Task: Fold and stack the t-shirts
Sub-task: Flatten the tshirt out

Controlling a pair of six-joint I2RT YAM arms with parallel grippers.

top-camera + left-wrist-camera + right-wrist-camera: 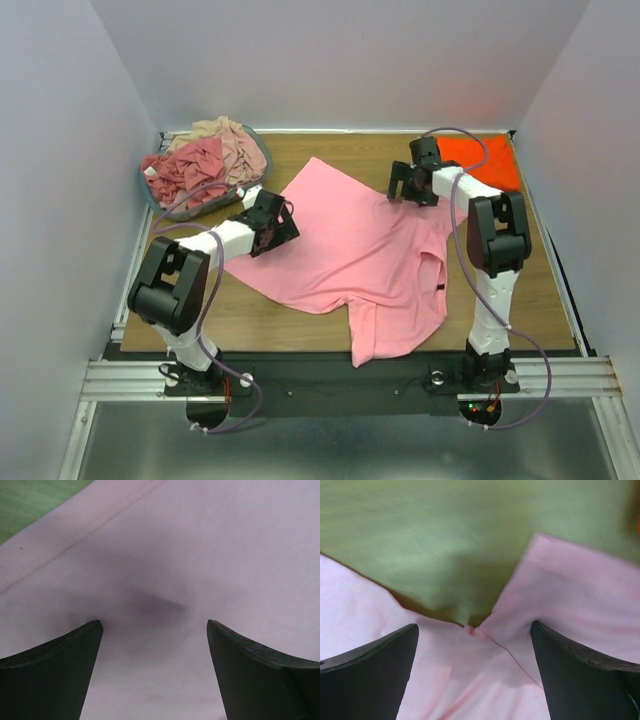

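A light pink t-shirt (pixel 350 250) lies spread and rumpled across the middle of the table. My left gripper (pixel 283 222) hovers open over its left part; the left wrist view shows only pink cloth (pixel 200 555) between the fingers and a hem at top left. My right gripper (pixel 403 187) is open over the shirt's far right edge, where the sleeve seam meets the body (pixel 475 630). A folded bright orange t-shirt (pixel 480 160) lies at the far right corner. Dusty rose and beige shirts (pixel 200 160) are heaped in the basket.
The grey-blue oval basket (pixel 255 185) stands at the far left, close behind my left arm. White walls close in on three sides. Bare wood (pixel 540 290) shows at the right and near the front left.
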